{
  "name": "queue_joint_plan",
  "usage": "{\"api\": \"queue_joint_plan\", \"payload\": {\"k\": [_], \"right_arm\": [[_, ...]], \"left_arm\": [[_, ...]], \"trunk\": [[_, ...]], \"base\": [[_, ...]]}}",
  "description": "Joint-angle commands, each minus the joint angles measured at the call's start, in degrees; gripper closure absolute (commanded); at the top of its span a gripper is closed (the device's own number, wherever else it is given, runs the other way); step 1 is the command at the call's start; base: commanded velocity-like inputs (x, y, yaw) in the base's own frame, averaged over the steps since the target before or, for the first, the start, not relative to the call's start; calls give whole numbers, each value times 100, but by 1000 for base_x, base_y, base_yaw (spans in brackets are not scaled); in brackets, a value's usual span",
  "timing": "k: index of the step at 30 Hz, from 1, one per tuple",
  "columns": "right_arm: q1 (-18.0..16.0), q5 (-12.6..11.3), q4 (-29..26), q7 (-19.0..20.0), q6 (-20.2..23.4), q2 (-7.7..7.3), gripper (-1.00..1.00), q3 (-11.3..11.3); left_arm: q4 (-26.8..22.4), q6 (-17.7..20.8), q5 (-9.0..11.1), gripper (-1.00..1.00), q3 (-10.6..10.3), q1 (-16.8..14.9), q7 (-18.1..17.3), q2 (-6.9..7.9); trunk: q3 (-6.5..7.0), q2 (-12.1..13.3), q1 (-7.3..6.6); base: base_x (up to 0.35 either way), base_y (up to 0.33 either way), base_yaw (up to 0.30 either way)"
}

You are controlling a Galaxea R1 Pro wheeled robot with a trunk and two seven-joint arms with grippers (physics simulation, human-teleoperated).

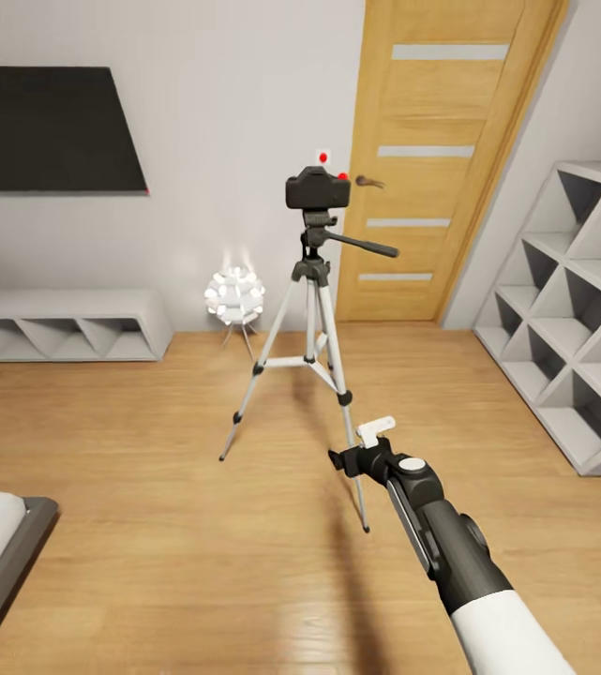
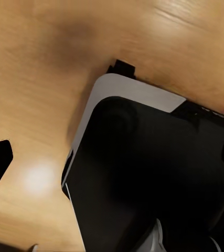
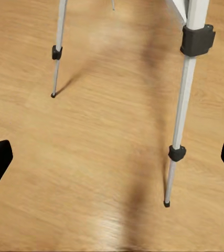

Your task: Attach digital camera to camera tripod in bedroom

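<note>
The camera tripod (image 1: 311, 309) stands on the light wood floor in the middle of the bedroom, silver legs spread and its long black handle pointing right. The digital camera (image 1: 317, 189) sits on top of its black pan head, a red button at its upper right corner. My right gripper (image 1: 361, 448) hovers low beside the tripod's nearest leg, well below the camera. In the right wrist view the right gripper (image 3: 112, 165) is open and empty, with two tripod legs (image 3: 182, 115) ahead. In the left wrist view my left gripper (image 2: 112, 168) is open over the floor and my own dark base (image 2: 143, 173).
A white ball lamp (image 1: 234, 295) glows behind the tripod by the wall. The wooden door (image 1: 431, 159) is at the back right, white cube shelves (image 1: 572, 309) along the right wall, a low white shelf (image 1: 66, 323) at the left, and the bed corner (image 1: 0, 553) at the lower left.
</note>
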Motion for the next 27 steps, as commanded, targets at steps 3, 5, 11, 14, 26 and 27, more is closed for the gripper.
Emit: {"api": "queue_joint_plan", "payload": {"k": [3, 5, 11, 14, 26, 27], "right_arm": [[-8, 55, 142, 43, 40, -146, -100, -23], [-17, 51, 274, 43, 48, -288, -100, -87], [-20, 34, 884, 75, 65, -693, -100, -602], [-29, 37, 1372, 89, 53, -859, -100, -938], [29, 77, 4032, 104, -346, -1572, -100, -1590], [61, 81, 4585, 97, -598, -1669, -100, -1611]], "left_arm": [[0, 21, 49, -100, -46, -4, 18, 8], [1, 22, 49, -100, -44, -4, 18, 11], [2, 26, 49, -100, -43, 33, 19, 16], [3, 22, 49, -100, -42, 111, 20, 20], [11, 11, 49, -100, -41, 428, 21, 63], [11, 5, 49, -100, -41, 475, 21, 71]], "trunk": [[-10, -11, -1], [-10, -11, -1], [-10, -11, -1], [-10, -11, -1], [-10, -11, -1], [-10, -11, -1]], "base": [[-318, 0, 0], [-257, 0, 0], [-117, 0, 0], [-41, 0, 0], [-10, 0, 0], [-1, 0, 0]]}}
